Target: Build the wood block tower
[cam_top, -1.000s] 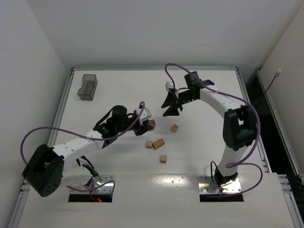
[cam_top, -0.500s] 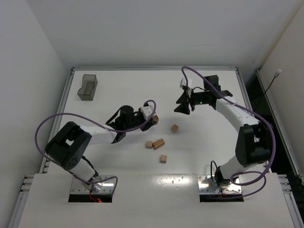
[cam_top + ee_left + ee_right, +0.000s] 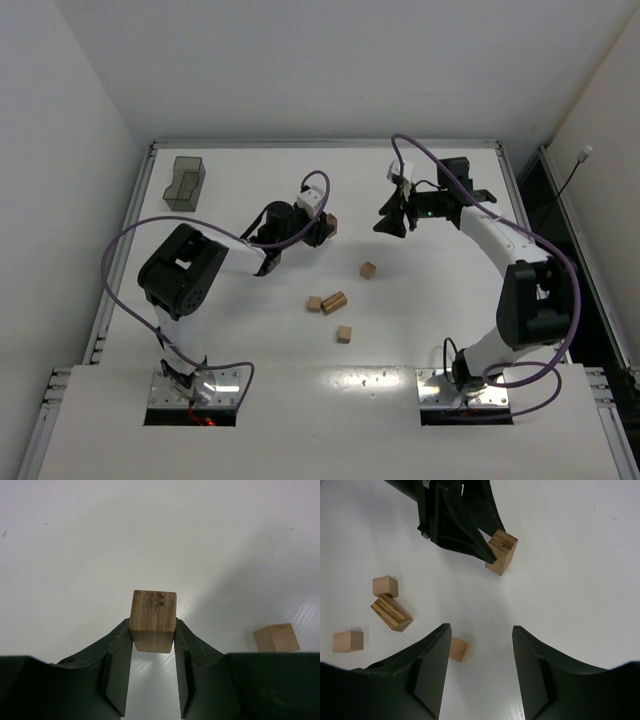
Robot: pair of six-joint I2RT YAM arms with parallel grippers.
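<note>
- Bin [image 3: 184, 183], far-left corner: no change, no part in this.
- Left fingers [image 3: 117, 665]: clenched on one block [image 3: 153, 621], pinched by its two side faces.
- In the last second the left arm has swung this block away from the loose pile, toward the far middle of the tabletop [image 3: 240, 170].
- From the right wrist view the block sits tilted and low. I cannot tell whether its lower corner touches the surface.
- Loose blocks [image 3: 344, 334], centre: four pieces, lying where they were.
  - A plain cube sits just beside a longer striped piece.
  - Another cube lies nearer the arm bases.
  - A fourth lies apart, toward the right arm.
  - None rests on another, so there is no stack yet.
- Right fingers [image 3: 432, 670]: partly open, holding nothing.
- The right arm has drawn back to the right over the same second. It now hangs near the carried block with its fingers pointed that way.

My reading is that the left arm has picked a bare spot away from the pile for the base. If so, this block is the first course, still to be squared and let go. The task is at its start, with every other piece still to be fetched. The right arm seems to have made room and stands ready.
</note>
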